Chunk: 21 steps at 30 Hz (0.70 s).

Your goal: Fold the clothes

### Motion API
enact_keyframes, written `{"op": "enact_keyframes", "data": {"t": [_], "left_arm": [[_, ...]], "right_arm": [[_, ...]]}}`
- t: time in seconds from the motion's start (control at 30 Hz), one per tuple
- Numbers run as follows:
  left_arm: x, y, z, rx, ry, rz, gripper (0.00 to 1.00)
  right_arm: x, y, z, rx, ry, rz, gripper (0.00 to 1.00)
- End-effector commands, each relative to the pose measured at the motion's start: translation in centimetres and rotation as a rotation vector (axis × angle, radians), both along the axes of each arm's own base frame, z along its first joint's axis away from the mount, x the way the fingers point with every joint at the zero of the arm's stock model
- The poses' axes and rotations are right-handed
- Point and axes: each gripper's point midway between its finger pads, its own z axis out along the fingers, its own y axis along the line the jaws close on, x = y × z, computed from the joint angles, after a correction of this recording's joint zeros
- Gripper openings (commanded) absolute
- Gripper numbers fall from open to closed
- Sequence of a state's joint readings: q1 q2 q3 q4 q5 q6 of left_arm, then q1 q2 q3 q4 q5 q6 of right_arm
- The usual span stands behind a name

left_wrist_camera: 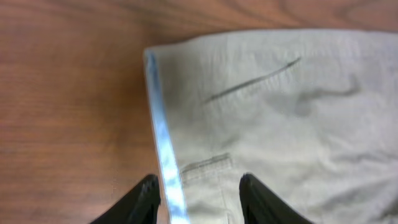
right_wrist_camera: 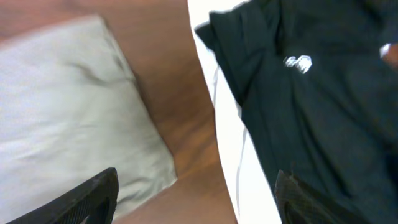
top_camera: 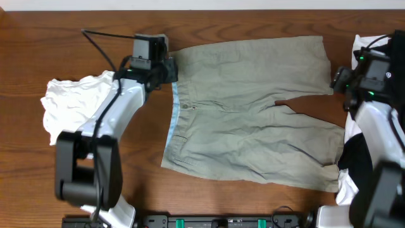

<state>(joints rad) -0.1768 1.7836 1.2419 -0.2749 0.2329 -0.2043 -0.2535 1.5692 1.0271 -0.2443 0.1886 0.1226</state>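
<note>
The khaki shorts (top_camera: 247,114) lie spread flat on the wooden table, pale blue waistband (top_camera: 174,117) to the left and both legs to the right. My left gripper (top_camera: 169,68) hovers at the far corner of the waistband. In the left wrist view its jaws (left_wrist_camera: 200,193) stand apart, straddling the blue band (left_wrist_camera: 163,143) without pinching it. My right gripper (top_camera: 335,79) is at the far leg's hem corner. In the right wrist view it (right_wrist_camera: 196,199) is wide open over bare wood, with the leg corner (right_wrist_camera: 68,112) by its left finger.
A crumpled white garment (top_camera: 73,101) lies left of the shorts beside my left arm. A black garment on top of a white one (top_camera: 361,152) sits at the right edge, close under my right gripper's right finger (right_wrist_camera: 298,199). The table's front edge holds the arm bases.
</note>
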Motion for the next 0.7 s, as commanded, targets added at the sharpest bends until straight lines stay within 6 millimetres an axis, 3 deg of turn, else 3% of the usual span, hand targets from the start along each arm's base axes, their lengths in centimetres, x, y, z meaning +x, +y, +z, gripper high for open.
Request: {"op": "enact_keyframes", "data": {"t": [0.0, 0.1, 0.27, 0.37, 0.53, 0.67], "left_arm": [[-2.0, 0.3, 0.9, 0.015, 0.043, -0.015, 0.44], [-5.4, 0.9, 0.0, 0.039, 0.182, -0.015, 0.45], [-12.1, 2.1, -2.3, 0.072, 0.480, 0.021, 0.45], [-15.4, 2.6, -3.3, 0.090, 0.614, 0.042, 0.45], [-19.3, 3.2, -4.4, 0.107, 0.769, 0.069, 0.45], [-22.0, 2.5, -5.5, 0.059, 0.865, 0.054, 0.45]], "right_arm": [[-1.5, 2.3, 2.4, 0.079, -0.023, 0.075, 0.76], [-5.1, 4.9, 1.9, 0.184, 0.081, 0.132, 0.79], [-12.4, 7.2, -1.3, 0.346, 0.365, 0.040, 0.99], [-16.2, 8.2, -2.6, 0.409, 0.520, -0.011, 0.99], [-18.7, 9.6, -3.0, 0.481, 0.617, -0.014, 0.99], [-19.9, 10.7, -3.3, 0.537, 0.664, -0.006, 0.99]]}}
